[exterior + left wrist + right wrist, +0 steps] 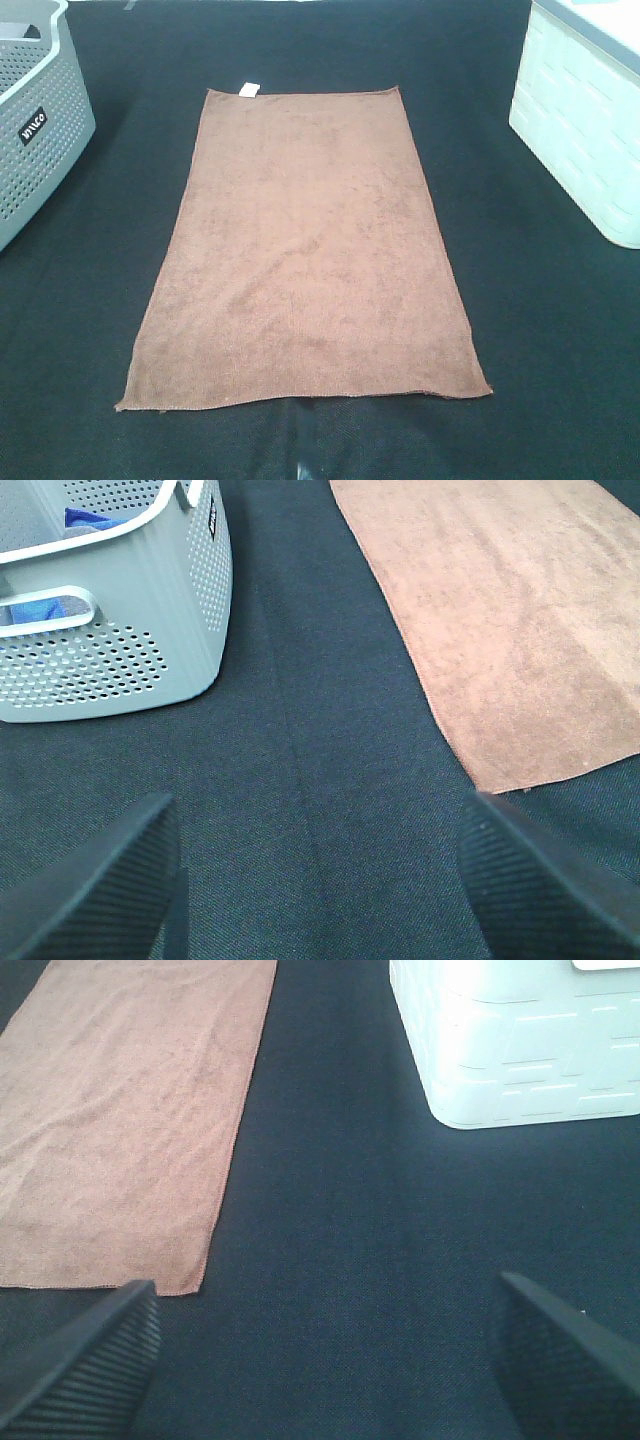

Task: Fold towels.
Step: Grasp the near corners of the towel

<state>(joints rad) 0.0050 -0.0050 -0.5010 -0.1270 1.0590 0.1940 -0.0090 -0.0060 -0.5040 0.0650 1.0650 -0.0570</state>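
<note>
Left gripper (pixel 320 815) in the left wrist view: jaws spread wide, gripping nothing, only dark table cover (pixel 300 720) between the two black ribbed fingers (pixel 95 880). Poised over the bare strip between basket (pixel 130 630) and towel (pixel 520 620), touching neither. Grey perforated basket with a white rim, something blue (pixel 85 520) inside. Brown towel flat on the cover, one corner close to one fingertip yet apart from it. Right gripper (pixel 325 1295) in the right wrist view: likewise spread wide and empty, fingers (pixel 80 1370) black and ribbed, dark cover (pixel 340 1240) showing between them. Placed over the strip between towel (pixel 120 1110) and pale bin (pixel 520 1050). Towel corner just beside one fingertip, yet not touching it. Bin with a moulded brick-like pattern on its wall, well apart from the fingers. Exterior high view: towel (pixel 305 250) spread flat in a single layer at the middle of the black cover (pixel 540 340), long sides running away from the camera, short edges near and far. Small white tag (pixel 248 90) at the far short edge, close to the far left corner. Faint creases in the nap, near edge slightly wavy. Basket (pixel 40 160) at the left edge with a black label (pixel 32 125) on its wall, bin (pixel 580 130) at the right edge, both well apart from the towel.
</note>
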